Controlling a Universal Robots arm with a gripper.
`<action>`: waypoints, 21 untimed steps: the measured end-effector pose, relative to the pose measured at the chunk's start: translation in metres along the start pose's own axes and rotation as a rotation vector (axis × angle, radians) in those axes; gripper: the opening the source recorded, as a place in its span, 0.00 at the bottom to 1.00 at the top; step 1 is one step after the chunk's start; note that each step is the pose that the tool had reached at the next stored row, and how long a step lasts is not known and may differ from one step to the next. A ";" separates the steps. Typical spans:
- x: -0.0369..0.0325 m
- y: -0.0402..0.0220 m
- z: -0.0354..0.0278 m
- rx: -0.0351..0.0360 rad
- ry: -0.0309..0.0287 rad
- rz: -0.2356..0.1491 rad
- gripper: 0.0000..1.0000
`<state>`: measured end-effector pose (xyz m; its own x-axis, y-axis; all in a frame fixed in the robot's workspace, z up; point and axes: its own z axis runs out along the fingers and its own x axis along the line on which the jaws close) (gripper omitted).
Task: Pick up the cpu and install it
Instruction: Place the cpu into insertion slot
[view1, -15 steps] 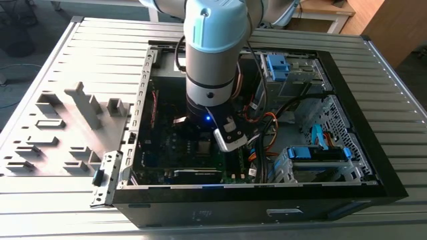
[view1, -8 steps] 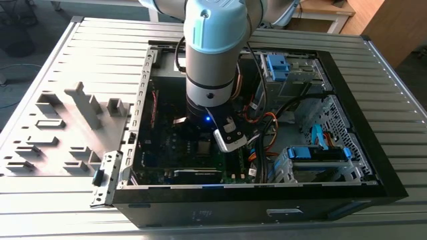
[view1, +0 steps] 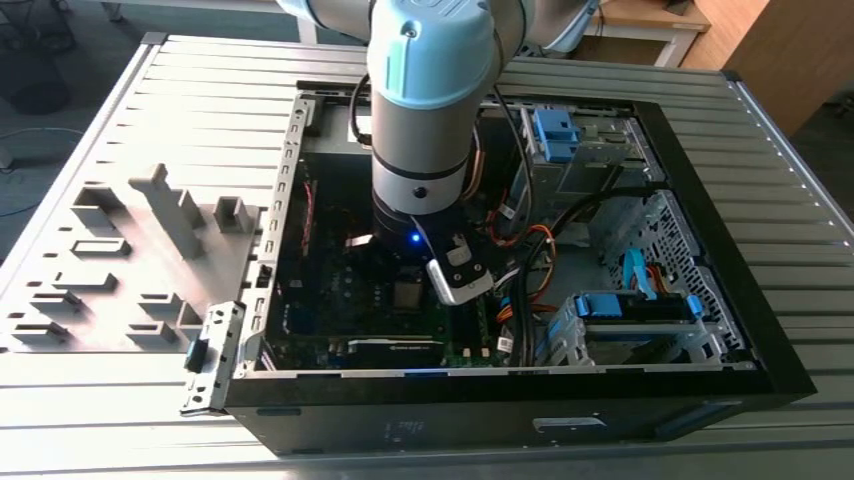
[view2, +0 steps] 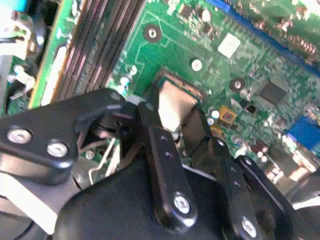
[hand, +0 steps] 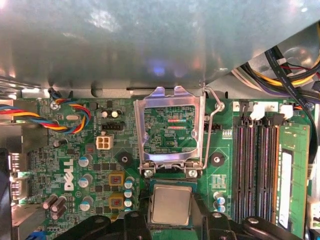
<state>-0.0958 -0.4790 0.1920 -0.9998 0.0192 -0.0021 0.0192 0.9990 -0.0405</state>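
Note:
The cpu (hand: 171, 204), a small square chip with a dull silver top, lies low over the socket on the green motherboard (hand: 75, 150). My gripper (hand: 171, 210) is shut on it, with one dark finger against each of two opposite sides. In the second wrist view the cpu (view2: 174, 104) shows between the fingers (view2: 150, 117) of the gripper (view2: 175, 115). The socket's metal load plate (hand: 172, 131) stands flipped open just beyond the chip. In the exterior view my arm (view1: 424, 130) reaches straight down into the open computer case (view1: 400, 425).
Black memory slots (hand: 255, 165) run beside the socket. Coloured wires (hand: 30, 117) and capacitors (hand: 85, 177) sit on its other side. The case's metal wall (hand: 150, 40) rises close behind. A grey fixture tray (view1: 120, 270) lies at the exterior view's left; blue drive bays (view1: 634, 305) at its right.

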 end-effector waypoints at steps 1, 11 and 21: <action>0.0000 0.0000 -0.0001 0.0003 0.0002 0.000 0.46; 0.0000 0.0000 -0.0006 -0.0025 0.0012 0.023 0.46; -0.0004 0.0000 -0.0007 -0.0036 0.0020 0.041 0.46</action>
<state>-0.0954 -0.4790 0.1927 -0.9982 0.0602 -0.0016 0.0602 0.9975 -0.0369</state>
